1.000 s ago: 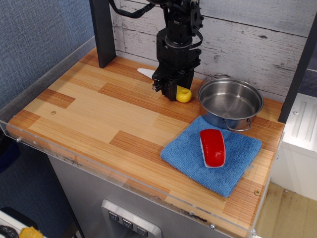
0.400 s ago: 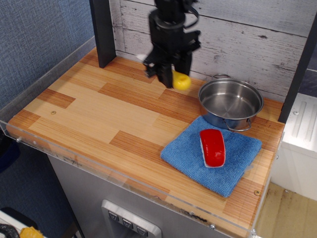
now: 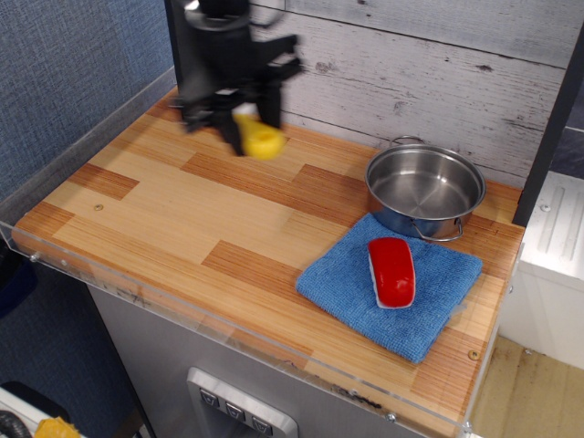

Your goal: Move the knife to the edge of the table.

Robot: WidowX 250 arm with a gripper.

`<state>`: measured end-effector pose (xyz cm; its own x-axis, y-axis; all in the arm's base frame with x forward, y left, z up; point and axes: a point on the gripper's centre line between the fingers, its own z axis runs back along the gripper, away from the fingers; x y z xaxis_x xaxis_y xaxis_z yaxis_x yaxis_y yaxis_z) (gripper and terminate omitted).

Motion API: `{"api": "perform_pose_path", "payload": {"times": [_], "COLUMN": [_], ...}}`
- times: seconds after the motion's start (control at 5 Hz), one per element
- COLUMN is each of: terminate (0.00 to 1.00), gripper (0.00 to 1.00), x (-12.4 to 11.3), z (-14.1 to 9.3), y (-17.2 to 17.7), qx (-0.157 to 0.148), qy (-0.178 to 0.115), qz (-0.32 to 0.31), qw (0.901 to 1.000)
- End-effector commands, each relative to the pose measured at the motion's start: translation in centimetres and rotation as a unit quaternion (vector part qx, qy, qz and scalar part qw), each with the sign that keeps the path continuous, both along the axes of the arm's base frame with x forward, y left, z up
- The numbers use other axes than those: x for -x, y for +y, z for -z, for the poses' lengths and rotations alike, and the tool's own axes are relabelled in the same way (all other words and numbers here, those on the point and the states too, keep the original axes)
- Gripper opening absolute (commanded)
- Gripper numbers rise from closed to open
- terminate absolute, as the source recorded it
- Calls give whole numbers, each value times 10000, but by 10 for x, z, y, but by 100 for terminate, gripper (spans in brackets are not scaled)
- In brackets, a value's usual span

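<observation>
nearest, at 5 o'clock on the table (image 3: pixel 182 224), blue cloth (image 3: pixel 365 297) lies flat with a red-and-white oblong object (image 3: pixel 391 271) resting on top. acrylic rim runs along the front edge. farther back at 2 o'clock, steel pot (image 3: pixel 425 190) stands upright, touching the cloth's far corner. at 11 o'clock, gripper (image 3: pixel 239 120) blurred, raised off the planks, jaws pinching the knife (image 3: pixel 259 140); only the yellow handle shows, sticking out below right of the fingers, blade hidden. knife sits above the back-left part of the wood, well apart from pot and cloth. whitewashed plank wall (image 3: pixel 438 73) behind.
</observation>
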<state>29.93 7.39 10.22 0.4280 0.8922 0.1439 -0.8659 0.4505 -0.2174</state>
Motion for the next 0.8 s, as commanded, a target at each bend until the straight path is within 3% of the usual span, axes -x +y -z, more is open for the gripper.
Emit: {"api": "perform_pose_path", "payload": {"times": [0.0, 0.4, 0.6], "terminate": [0, 0, 0], "gripper": [0, 0, 0], "x": [48, 66, 62], "z": [-19, 9, 24], "y": [47, 84, 98], "qx": [-441, -506, -545], "qy": [-238, -118, 59], "qz": [-54, -235, -339], "qw": [9987, 9984, 9979]}}
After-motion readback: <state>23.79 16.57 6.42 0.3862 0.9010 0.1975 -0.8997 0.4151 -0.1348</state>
